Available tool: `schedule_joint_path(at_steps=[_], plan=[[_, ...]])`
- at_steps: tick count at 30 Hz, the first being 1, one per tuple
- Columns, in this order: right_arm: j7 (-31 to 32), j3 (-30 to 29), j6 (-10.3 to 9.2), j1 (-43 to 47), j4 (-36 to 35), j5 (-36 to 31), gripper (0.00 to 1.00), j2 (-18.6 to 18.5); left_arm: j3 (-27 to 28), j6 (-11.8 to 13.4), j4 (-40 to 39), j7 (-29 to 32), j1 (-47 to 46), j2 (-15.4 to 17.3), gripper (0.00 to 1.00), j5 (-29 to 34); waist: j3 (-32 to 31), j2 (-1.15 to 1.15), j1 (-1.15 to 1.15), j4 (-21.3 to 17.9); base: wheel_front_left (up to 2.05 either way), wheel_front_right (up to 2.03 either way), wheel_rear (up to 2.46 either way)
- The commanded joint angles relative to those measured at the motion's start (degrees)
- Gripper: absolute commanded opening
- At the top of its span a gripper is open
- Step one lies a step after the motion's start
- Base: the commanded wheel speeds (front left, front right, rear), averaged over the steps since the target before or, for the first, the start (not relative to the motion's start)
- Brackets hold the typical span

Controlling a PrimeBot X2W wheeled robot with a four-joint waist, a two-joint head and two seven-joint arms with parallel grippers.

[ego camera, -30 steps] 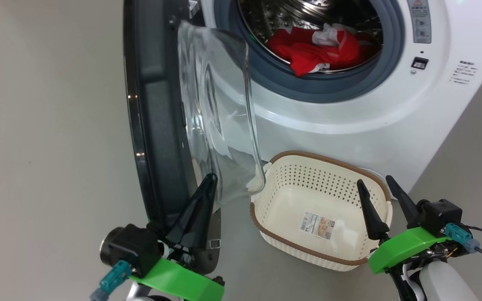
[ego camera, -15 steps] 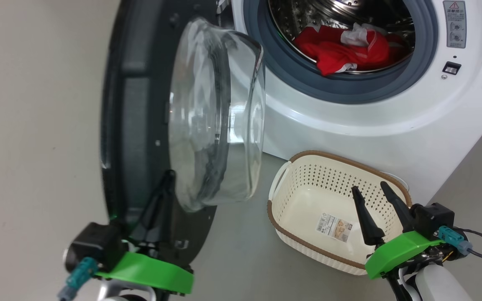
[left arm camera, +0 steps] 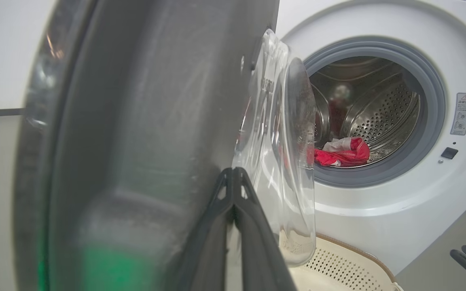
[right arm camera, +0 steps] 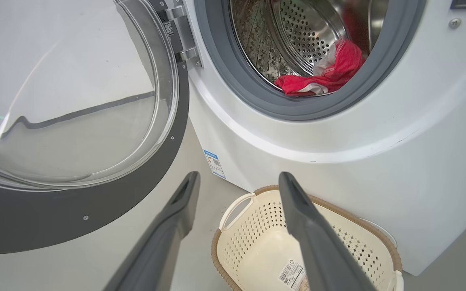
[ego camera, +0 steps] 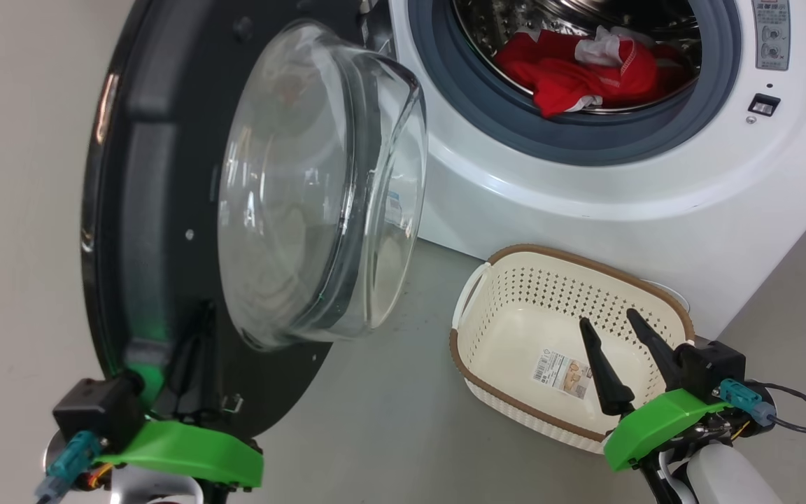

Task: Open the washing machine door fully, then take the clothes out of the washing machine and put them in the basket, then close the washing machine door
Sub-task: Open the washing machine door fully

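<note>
My L gripper, lower left: jaws shut, empty, by door. R gripper, lower right: jaws wide, empty, above basket. Clothes upper right, in washer.

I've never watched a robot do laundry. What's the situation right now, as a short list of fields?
door: open, swung out wide
clothes: red, lying inside the washing machine
basket: on the floor in front of the washing machine, empty apart from a paper label
left gripper: shut, low at the door's inner side
right gripper: open, holding nothing, over the basket
</note>
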Motion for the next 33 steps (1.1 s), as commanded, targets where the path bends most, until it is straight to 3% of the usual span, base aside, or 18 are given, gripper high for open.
schedule_joint_path(at_steps=[1,12,33], plan=[[-0.37,1.34,0.37,-1.92,-1.11,-0.3,1.0,0.31,3.04,0.88,-0.87,-0.54,-0.51,1.78,0.0,-0.27,0.01,0.0,0.0,-0.01,0.0,0.0,0.0],[-0.37,1.25,0.37,-1.73,-0.2,-1.38,1.0,0.31,8.48,1.09,6.31,-4.51,-2.62,3.19,0.0,-3.53,-0.14,0.0,0.0,-0.44,0.0,0.0,0.0],[-0.37,1.47,0.37,-3.38,1.59,-3.87,1.0,-1.16,14.93,-2.33,24.44,-8.15,-13.52,9.37,0.0,-8.49,1.6,0.0,0.0,-2.3,0.0,0.0,0.0]])
